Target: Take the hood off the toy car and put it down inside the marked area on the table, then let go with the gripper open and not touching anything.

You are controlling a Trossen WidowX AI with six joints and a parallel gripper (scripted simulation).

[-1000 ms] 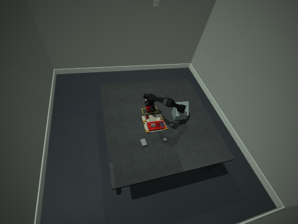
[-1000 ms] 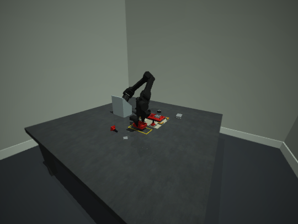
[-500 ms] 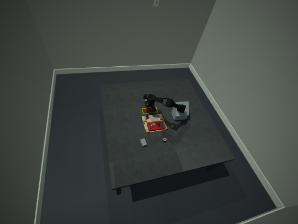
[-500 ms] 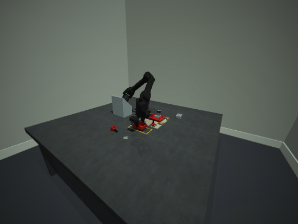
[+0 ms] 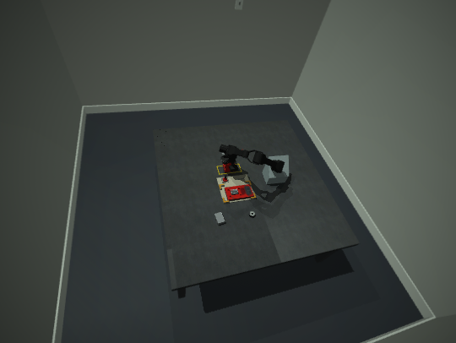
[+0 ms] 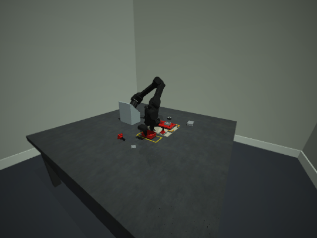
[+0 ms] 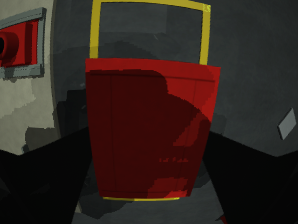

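The red hood (image 5: 226, 167) (image 6: 149, 135) (image 7: 135, 125) is held between the two black fingers of my gripper (image 7: 148, 134), which is shut on it. The hood is low over the marked area, a yellow outline (image 5: 218, 170) (image 6: 159, 139) (image 7: 94, 30). In the wrist view the outline extends past the hood's far edge, and a thin yellow strip shows at its near edge. I cannot tell whether the hood touches the table. The red toy car (image 5: 242, 191) (image 6: 162, 124) sits on a pale board beside the area, its grey engine block exposed.
A small red post (image 5: 225, 180) (image 6: 162, 132) stands on the board near the outline. A pale grey box (image 5: 276, 178) (image 6: 125, 112) stands at the arm's base end. A red and black part (image 6: 120, 136) and a flat grey piece (image 6: 133, 146) (image 7: 287, 124) lie outside the outline.
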